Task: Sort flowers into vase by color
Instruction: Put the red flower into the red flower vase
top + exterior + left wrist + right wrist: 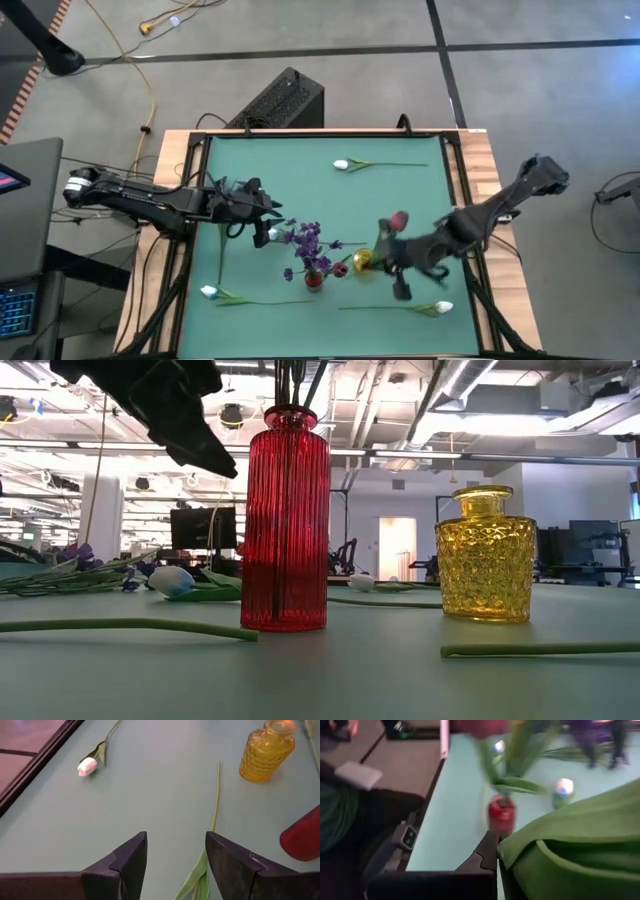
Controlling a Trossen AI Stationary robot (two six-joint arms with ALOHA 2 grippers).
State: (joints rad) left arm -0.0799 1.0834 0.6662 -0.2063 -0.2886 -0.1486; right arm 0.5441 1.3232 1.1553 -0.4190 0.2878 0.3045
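Note:
My left gripper [267, 220] hangs open and empty over the table's left half. A white tulip's leaves and stem [206, 852] lie on the table below its fingers, which also show in the left wrist view [176, 860]. The red vase [314, 280] holds purple flowers [306, 240]. The yellow vase [362, 263] stands empty beside it. My right gripper [390, 255] is right of the yellow vase, shut on a maroon flower [398, 220]. Other white tulips lie flat at the far side [342, 165], near left [208, 292] and near right [440, 308]. My right gripper holds the maroon flower low on its stem, at the leaves [560, 845], which fill the space by the one finger that shows [487, 852] and hide the contact. In the high view the flower is clear of the table, its bloom toward the far edge.
In the low view the red vase [285, 520] and yellow vase [485, 555] stand a short way apart, with stems [130, 626] lying on the mat in front of them. A raised black frame [195, 200] borders the green mat.

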